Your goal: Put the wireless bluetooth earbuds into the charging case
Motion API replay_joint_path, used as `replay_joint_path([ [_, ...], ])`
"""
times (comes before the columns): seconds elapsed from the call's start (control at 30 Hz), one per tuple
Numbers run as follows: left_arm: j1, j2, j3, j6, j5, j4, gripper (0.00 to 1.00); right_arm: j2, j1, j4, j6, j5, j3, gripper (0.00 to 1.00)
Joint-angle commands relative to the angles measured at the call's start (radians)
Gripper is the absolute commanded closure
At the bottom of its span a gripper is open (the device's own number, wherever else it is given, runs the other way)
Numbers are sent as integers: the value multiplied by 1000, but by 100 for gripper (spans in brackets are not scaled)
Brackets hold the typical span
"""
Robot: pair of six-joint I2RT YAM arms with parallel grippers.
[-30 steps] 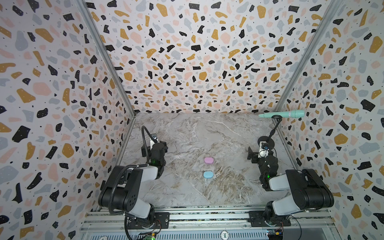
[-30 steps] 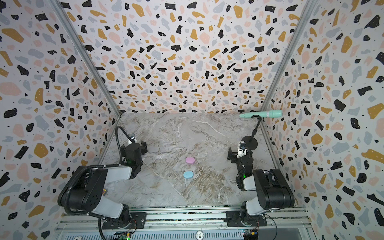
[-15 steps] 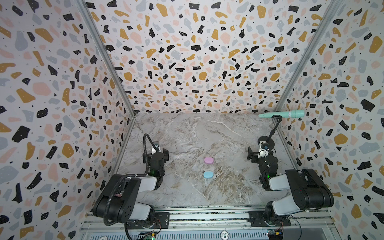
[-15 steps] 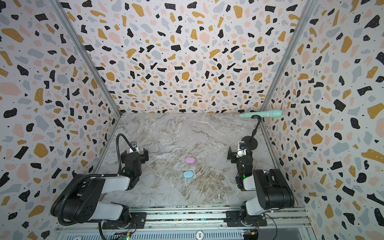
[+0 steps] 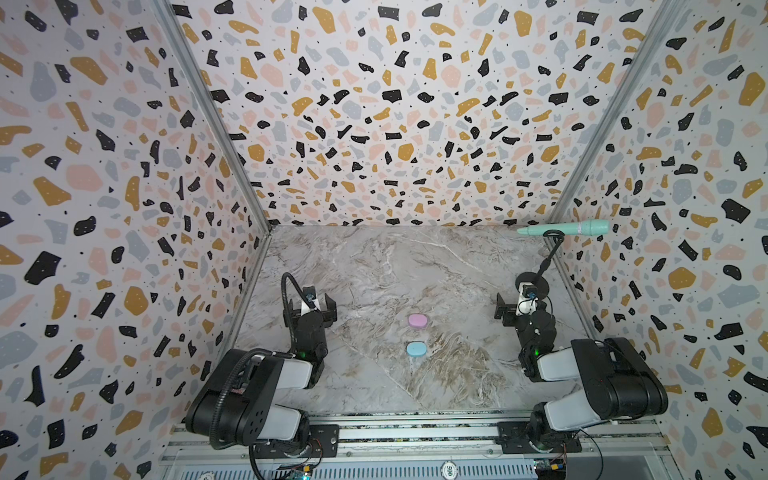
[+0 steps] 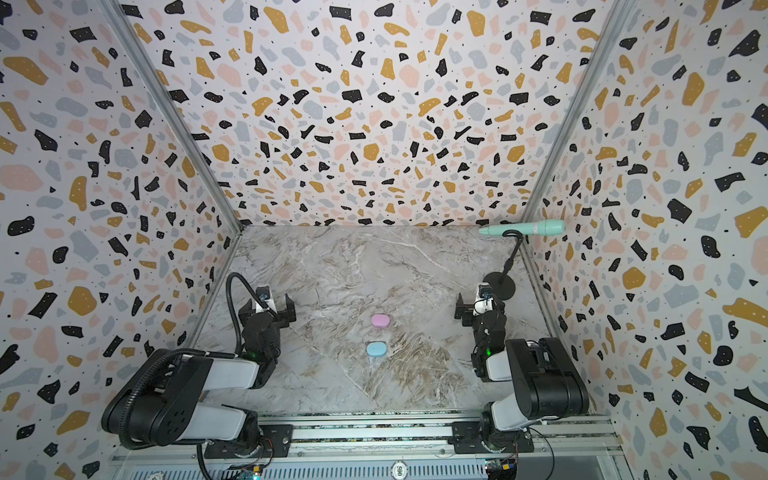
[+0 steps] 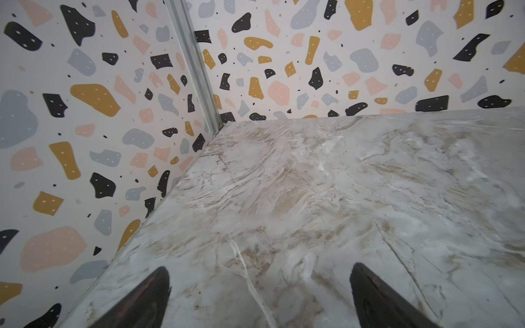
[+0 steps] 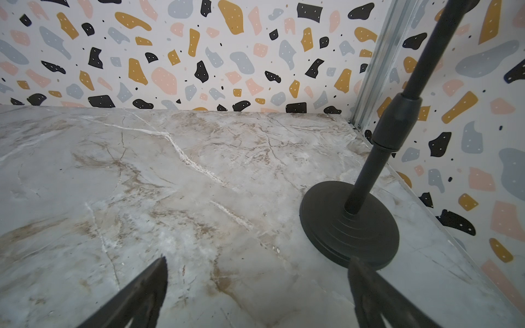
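The left end effector [image 5: 311, 302] hangs open and empty over the table's [image 5: 374, 266] left side. At mid-table, the pink charging case [image 5: 417, 321] lies closed, just beyond the blue charging case [image 5: 416, 349]. The right end effector [image 5: 521, 307] is open beside a microphone stand [image 8: 326, 221].

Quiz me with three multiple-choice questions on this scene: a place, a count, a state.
1. The pink case lies: A) farther back than the blue case; B) nearer the arms' bases than it; C) on top of it.
2. Cases on the table: A) one; B) two; C) four.
3. The left tool is: A) shut on a case; B) open, empty; C) shut, empty.
Answers: 1 A, pink sits behind blue in both top views. 2 B, one pink, one blue. 3 B, it stands wide open over bare marble.
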Motion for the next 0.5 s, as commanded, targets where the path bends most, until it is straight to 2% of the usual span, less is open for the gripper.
replay_joint_path([
  [0.0,24,-4,-7,2,75,93,0,-3,4,2,-10,7,22,1],
  [0.07,24,-2,-12,-5,53,110,0,-3,3,2,-10,7,22,1],
  [0.13,24,2,-4,-34,-22,102,0,-3,3,3,-10,7,22,1],
  [0.27,23,-14,-22,-37,-46,117,0,-3,3,2,-10,8,22,1],
  [0.37,23,-25,-29,-89,-157,120,0,-3,3,2,-11,7,22,1],
  [0.47,25,-23,-27,-91,-159,118,0,-3,3,2,-11,8,22,1],
])
